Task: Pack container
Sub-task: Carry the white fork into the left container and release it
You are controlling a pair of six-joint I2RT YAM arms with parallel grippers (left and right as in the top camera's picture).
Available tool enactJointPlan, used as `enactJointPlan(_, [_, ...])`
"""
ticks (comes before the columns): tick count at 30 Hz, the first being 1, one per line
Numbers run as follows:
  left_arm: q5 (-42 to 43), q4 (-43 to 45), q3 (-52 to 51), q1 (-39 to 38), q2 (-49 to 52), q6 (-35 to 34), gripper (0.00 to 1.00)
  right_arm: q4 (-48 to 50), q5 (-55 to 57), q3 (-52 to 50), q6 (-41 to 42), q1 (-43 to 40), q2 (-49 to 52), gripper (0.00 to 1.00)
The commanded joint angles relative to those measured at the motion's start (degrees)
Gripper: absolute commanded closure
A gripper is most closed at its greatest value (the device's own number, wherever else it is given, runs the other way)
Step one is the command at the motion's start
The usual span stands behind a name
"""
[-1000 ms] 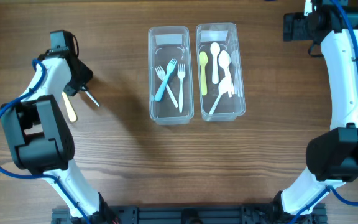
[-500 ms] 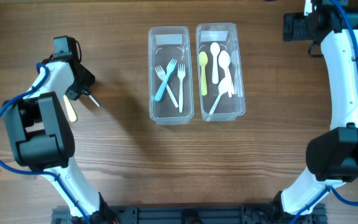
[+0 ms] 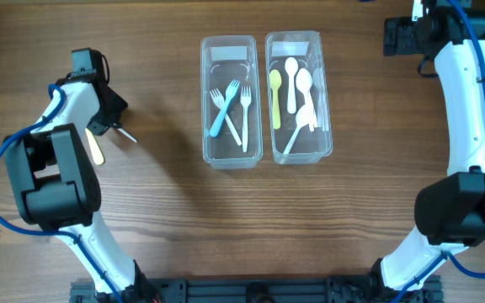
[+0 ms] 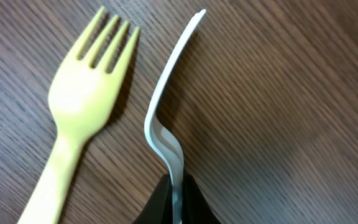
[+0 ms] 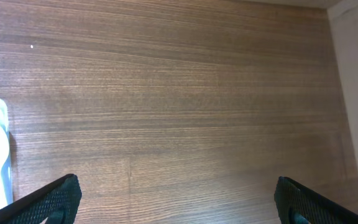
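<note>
We see bright, even light from above, throwing only soft shadows on the table [image 3: 167, 198]. Close up, the white utensil [image 4: 166, 93] stays sharp, while the yellow fork [image 4: 82, 99] blurs slightly toward the frame's lower edge.

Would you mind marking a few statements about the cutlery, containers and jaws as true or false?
1. The left jaws are shut on a white utensil. True.
2. The yellow fork lies inside a container. False: the yellow fork lies on the table, beside the white utensil.
3. The left container holds forks. True.
4. The right container holds only white spoons. False: a yellow-green spoon lies there too.
5. The right jaws grip a spoon. False: they stand open and empty.
</note>
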Motion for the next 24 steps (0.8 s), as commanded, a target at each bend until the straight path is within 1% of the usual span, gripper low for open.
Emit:
enactJointPlan(1, [4.26,-1.51,4.37,-0.17,-3.15,1.75,0.96,0.17,0.98,0.72,-0.31,0.09,0.33,0.00])
enactJointPlan(3, [7.34,-1.49,5.64,-0.68,-6.03,3.67,0.96,0.17,0.98,0.72,-0.31,0.09,0.33,0.00])
enactJointPlan(5, [9.84,-1.01,6.43,-1.75,-9.38,4.02,0.96,0.17,0.98,0.72,-0.31,0.09,0.33,0.00])
enactJointPlan(9, [17.64,1.70,6.43,-5.60,-15.87,5.81,0.96,0.17,0.98,0.72,-0.33,0.09,0.33,0.00])
enactJointPlan(11, [21.79,3.17,6.43,-8.48,-18.18,8.81,0.96,0.17,0.98,0.72,-0.31,0.09,0.33,0.00])
enactJointPlan(13, [23.52,3.91,6.43,-12.41,-19.50,12.11,0.96,0.17,0.98,0.72,-0.31,0.09,0.33,0.00])
enactJointPlan(15, [23.80,3.63,6.43,-16.83,-19.63,16.94,0.96,0.17,0.98,0.72,-0.31,0.09,0.33,0.00])
enactJointPlan(17, [23.78,2.93,6.43,-21.40,-19.26,18.88,0.96,0.17,0.98,0.72,-0.33,0.09,0.33,0.00])
enactJointPlan(20, [23.17,2.82,6.43,-27.34,-18.56,18.84,0.94,0.17,0.98,0.72,-0.31,0.09,0.33,0.00])
enactJointPlan(22, [19.54,2.78,6.43,-30.84,-18.05,18.80,0.92,0.17,0.98,0.72,-0.31,0.09,0.33,0.00])
enactJointPlan(24, [15.32,2.80,6.43,-33.07,-17.75,18.23,0.92,0.17,0.98,0.72,-0.31,0.09,0.33,0.00])
